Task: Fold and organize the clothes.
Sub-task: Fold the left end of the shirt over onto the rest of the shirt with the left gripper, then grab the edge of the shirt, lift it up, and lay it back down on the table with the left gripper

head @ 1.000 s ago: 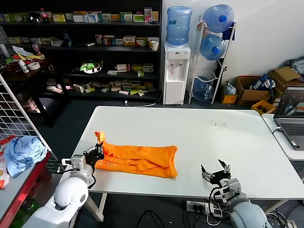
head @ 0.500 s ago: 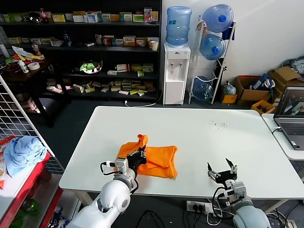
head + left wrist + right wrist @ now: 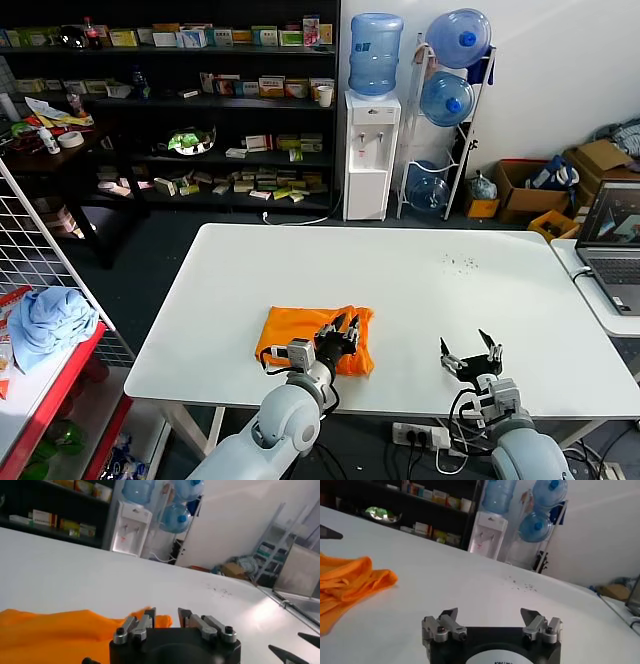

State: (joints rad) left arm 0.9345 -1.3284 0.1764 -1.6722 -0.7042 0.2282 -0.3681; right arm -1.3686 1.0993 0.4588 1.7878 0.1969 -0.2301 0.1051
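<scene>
The clothes, one bright orange T-shirt, lie folded into a compact bundle near the front edge of the white table. My left gripper hovers over the bundle's right end, open, with nothing between its fingers. In the left wrist view the gripper shows a clear gap, and the orange T-shirt lies just behind and beside it. My right gripper waits open to the right near the front edge, apart from the shirt. The right wrist view shows that gripper wide open over bare table, with the T-shirt off to one side.
A laptop stands on a separate table at the far right. A light blue cloth bundle lies on a red cart at the left, beside a wire rack. Shelves and a water dispenser stand behind the table.
My left gripper carried the shirt's left end across to the right, folding the long strip into a short bundle, then opened and let go. The right gripper stayed about where it was.
</scene>
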